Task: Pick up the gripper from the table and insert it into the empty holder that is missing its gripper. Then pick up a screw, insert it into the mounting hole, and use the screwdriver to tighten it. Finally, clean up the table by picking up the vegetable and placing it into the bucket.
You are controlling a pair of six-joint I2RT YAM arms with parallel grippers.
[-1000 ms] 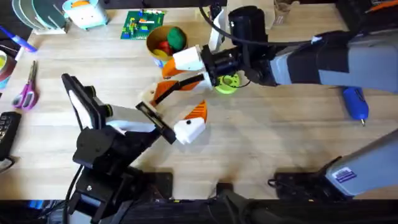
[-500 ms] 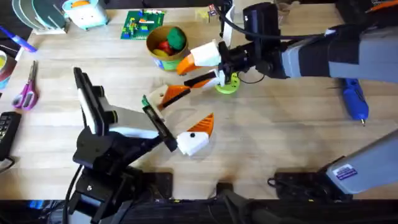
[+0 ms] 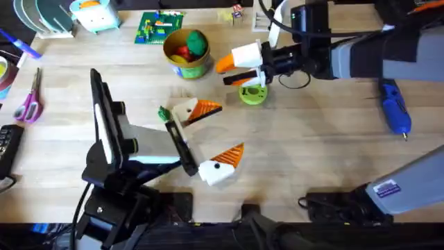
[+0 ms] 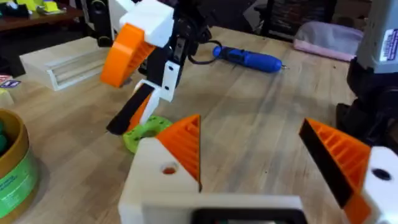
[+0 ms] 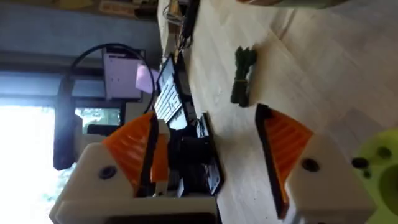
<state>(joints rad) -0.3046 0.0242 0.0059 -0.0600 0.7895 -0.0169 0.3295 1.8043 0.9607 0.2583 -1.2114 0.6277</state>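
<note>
The orange ribbed gripper [image 3: 206, 109] [image 4: 183, 146] sits in the cream-white holder [image 3: 184, 110] [image 4: 149, 180], which forms one finger of my left gripper [image 3: 222, 132]. That gripper stands wide open over the table's middle. A round hole in the holder's face shows orange. My right gripper [image 3: 227, 71] [image 5: 205, 115] hovers open and holds nothing, above a lime disc [image 3: 252, 95]. The dark-green vegetable [image 3: 164, 113] [image 5: 242, 74] lies beside the holder. The bucket [image 3: 187, 67] stands behind. The blue screwdriver [image 3: 395, 114] [image 4: 249, 59] lies far right. Dark screws show in the lime disc.
A green ball and a red toy fill the bucket. Purple scissors [image 3: 29, 101] and a black remote [image 3: 7, 147] lie at the left edge. A green circuit board [image 3: 159, 26] sits at the back. Bare wood stretches between the left gripper and the screwdriver.
My right gripper has drawn back and to the right, away from the holder, leaving the orange gripper in it. My left gripper shifted slightly right and nearer.
</note>
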